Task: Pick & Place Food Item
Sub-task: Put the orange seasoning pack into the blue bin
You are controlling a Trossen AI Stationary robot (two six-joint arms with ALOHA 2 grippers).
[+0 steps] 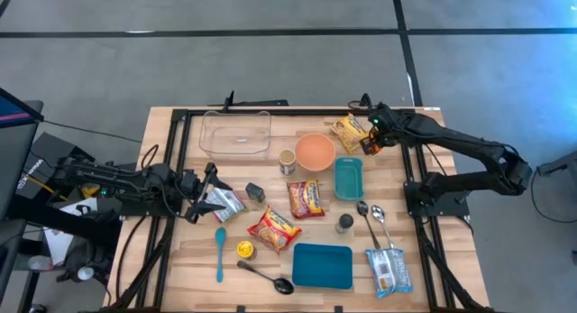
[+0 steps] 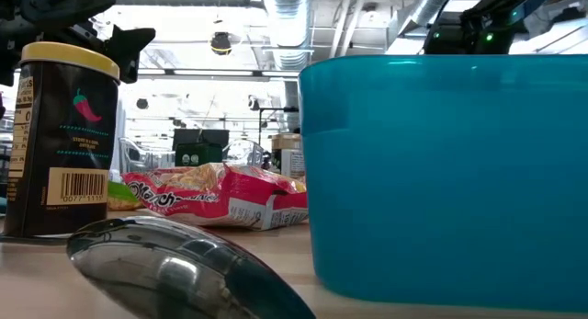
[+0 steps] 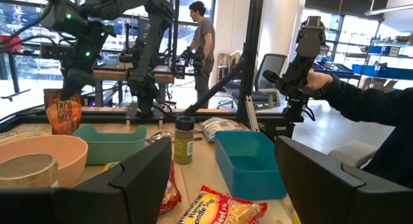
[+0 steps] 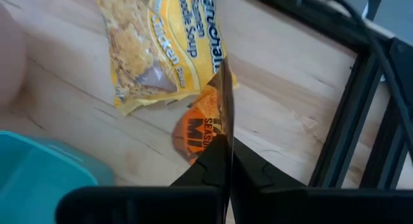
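Observation:
My right gripper [image 4: 226, 169] is at the table's far right corner, slanting down, shut on an orange seasoning-mix packet [image 4: 199, 128]. In the left wrist view this packet [image 3: 62, 114] stands upright below that arm. Beside it, a yellow ramen packet [image 4: 155, 46] lies flat on the wood, also seen from above [image 1: 348, 131]. My left gripper [image 3: 222, 185] waits open at the table's left side [image 1: 203, 191], next to a silvery packet [image 1: 225, 203], with nothing between its fingers. My right gripper pinches the orange packet's upper edge [image 4: 224, 141] between its two fingers, coming from above at a slant. The packet shows its printed face and hangs upright below the fingers. I cannot tell whether its lower end is clear of the table.
A pink bowl [image 1: 315, 151] and a small teal container [image 1: 348, 178] sit near the right gripper. A clear tub [image 1: 236, 133] is at the far left. Red noodle packets [image 1: 306, 197], a blue tray [image 1: 322, 265], spoons and a spice jar [image 1: 344, 224] fill the middle. Black frame rails [image 4: 361, 101] edge the table.

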